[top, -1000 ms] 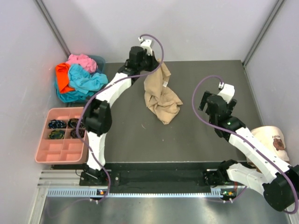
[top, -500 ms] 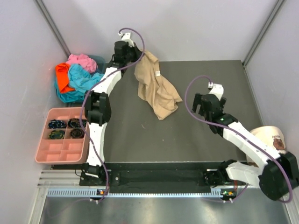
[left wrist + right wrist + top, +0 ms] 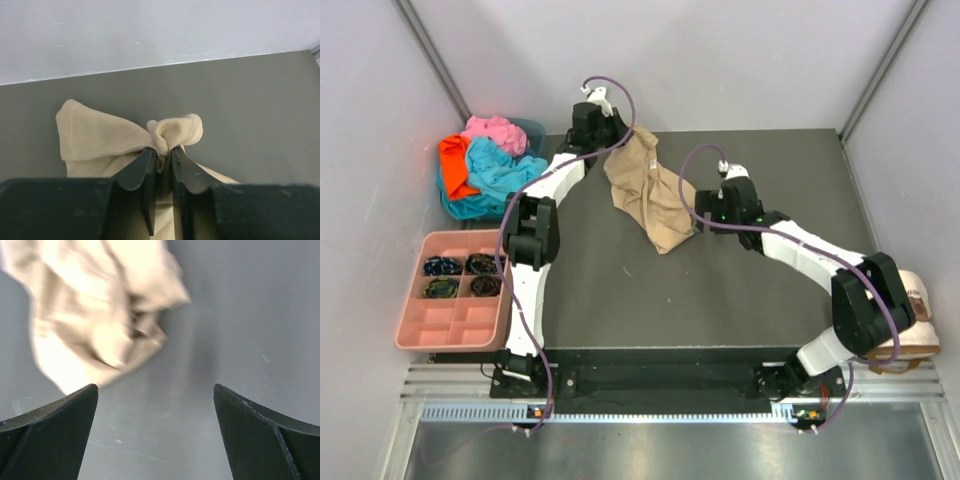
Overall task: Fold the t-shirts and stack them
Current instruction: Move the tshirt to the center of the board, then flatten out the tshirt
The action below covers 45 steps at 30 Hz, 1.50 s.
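The tan t-shirt [image 3: 650, 195] lies crumpled at the back middle of the dark table. My left gripper [image 3: 618, 135] is shut on a bunched edge of it [image 3: 175, 131] near the back wall, holding that end up. My right gripper [image 3: 705, 208] is open and empty, just right of the shirt's lower part; in the right wrist view the blurred tan cloth [image 3: 95, 315] is ahead and to the left of the spread fingers [image 3: 50, 435]. Turquoise [image 3: 500, 175], orange [image 3: 453, 160] and pink [image 3: 492, 130] t-shirts are heaped at the back left.
A pink compartment tray [image 3: 425, 325] with small dark items stands at the left edge. A cream cloth bag [image 3: 918, 300] lies at the right edge, partly behind the right arm. The heap sits in a teal bin [image 3: 533, 128].
My right arm has swung left across the table up to the tan shirt. My left gripper has shifted the shirt's held end leftward along the back edge, then slightly back.
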### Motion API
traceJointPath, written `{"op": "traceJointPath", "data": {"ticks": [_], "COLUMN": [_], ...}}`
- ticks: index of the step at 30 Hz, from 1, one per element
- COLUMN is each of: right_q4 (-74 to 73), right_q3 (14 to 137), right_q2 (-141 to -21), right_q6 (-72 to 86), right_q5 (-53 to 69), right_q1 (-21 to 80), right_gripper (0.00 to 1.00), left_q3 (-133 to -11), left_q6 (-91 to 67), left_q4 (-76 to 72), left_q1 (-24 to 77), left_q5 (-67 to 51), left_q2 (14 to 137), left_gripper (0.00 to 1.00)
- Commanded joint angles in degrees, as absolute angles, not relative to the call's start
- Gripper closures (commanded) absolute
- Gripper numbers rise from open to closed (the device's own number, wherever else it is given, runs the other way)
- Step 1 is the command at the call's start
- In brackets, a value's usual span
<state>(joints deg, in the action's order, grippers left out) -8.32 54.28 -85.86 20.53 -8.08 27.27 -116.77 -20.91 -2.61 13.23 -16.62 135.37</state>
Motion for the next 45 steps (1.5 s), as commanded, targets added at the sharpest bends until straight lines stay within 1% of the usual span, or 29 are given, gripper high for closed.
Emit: {"op": "traceJointPath", "data": {"ticks": [1,4,5,7,8,11,13,14,16,17,19,20,23,25,28,31,32,33,34,37,41,43,45], "right_q4": [-5.3,-5.5,-5.6,-5.9,-6.1,-6.1,-6.0,-5.8,-5.5,-5.5,-5.1,-4.9,-4.4,-4.0,-3.4,-3.4,-3.6,-3.8,-4.0,-5.2,-8.2,-9.7,-11.6], "right_q3": [61.6,65.3,67.0,68.5,69.6,70.5,70.7,70.8,70.8,70.9,70.9,71.0,71.0,71.2,71.5,72.7,72.9,73.2,73.5,74.3,74.3,73.7,73.5], "right_q2": [-91.0,-95.1,-96.1,-97.9,-99.6,-101.4,-102.1,-102.4,-103.3,-103.7,-104.6,-104.9,-105.6,-106.3,-107.3,-108.0,-108.2,-108.1,-108.0,-106.8,-102.3,-97.9,-93.7], "right_q6": [19.4,19.4,19.4,19.3,19.4,19.4,19.3,19.2,19.2,19.2,19.2,19.2,19.2,19.1,19.0,18.9,18.7,18.6,18.7,18.1,17.4,17.1,17.0], "right_q5": [1.7,5.6,6.5,8.5,9.0,9.4,9.4,9.3,9.2,9.2,9.3,9.5,9.4,9.3,9.4,9.6,9.8,9.8,9.8,8.8,5.7,4.1,0.8], "right_q1": [27.9,27.9,27.9,27.9,27.9,28.1,28.1,28.1,28.1,28.0,28.1,28.1,28.1,28.0,28.1,28.1,28.0,28.1,28.1,28.1,28.1,28.1,28.1], "right_gripper": [0.01,0.01,0.01,0.01,0.01,0.01,0.03,0.07,0.12,0.17,0.20,0.24,0.30,0.32,0.39,0.56,0.69,0.75,0.87,1.00,1.00,1.00,1.00], "left_q3": [-116.0,-114.7,-114.3,-113.6,-113.4,-112.3,-111.0,-110.5,-109.1,-108.6,-107.0,-106.5,-104.8,-104.0,-102.9,-101.8,-101.5,-101.3,-100.7,-99.5,-97.0,-94.2,-91.0], "left_q6": [-21.2,-21.4,-21.3,-21.4,-21.4,-21.7,-22.1,-22.2,-22.8,-22.9,-23.1,-23.2,-23.4,-23.6,-23.8,-23.9,-24.0,-24.0,-24.0,-24.0,-24.5,-25.4,-27.1], "left_q4": [-7.1,-7.8,-7.7,-7.9,-8.0,-8.1,-8.6,-8.9,-9.5,-9.7,-10.5,-10.6,-11.5,-11.7,-11.9,-12.0,-12.1,-12.1,-12.2,-12.3,-12.8,-14.4,-15.8], "left_q1": [12.7,12.5,12.4,12.3,12.2,11.9,11.7,11.6,11.4,11.3,11.3,11.2,11.0,11.0,10.9,10.8,10.7,10.7,10.6,10.5,10.3,10.4,10.4], "left_q5": [-16.6,-16.4,-16.5,-16.5,-16.5,-16.3,-16.2,-16.2,-16.3,-16.3,-16.3,-16.3,-16.2,-16.2,-16.2,-16.2,-16.1,-16.2,-16.2,-16.2,-16.8,-17.4,-18.1], "left_q2": [131.9,131.5,131.4,131.2,131.0,130.5,130.1,129.7,129.3,128.9,128.4,127.9,127.1,126.7,126.2,125.9,125.8,125.6,125.3,124.5,123.0,121.5,120.6], "left_gripper": [0.71,0.63,0.52,0.39,0.30,0.14,0.11,0.10,0.07,0.07,0.07,0.07,0.06,0.06,0.06,0.06,0.06,0.06,0.06,0.05,0.05,0.02,0.01]}}
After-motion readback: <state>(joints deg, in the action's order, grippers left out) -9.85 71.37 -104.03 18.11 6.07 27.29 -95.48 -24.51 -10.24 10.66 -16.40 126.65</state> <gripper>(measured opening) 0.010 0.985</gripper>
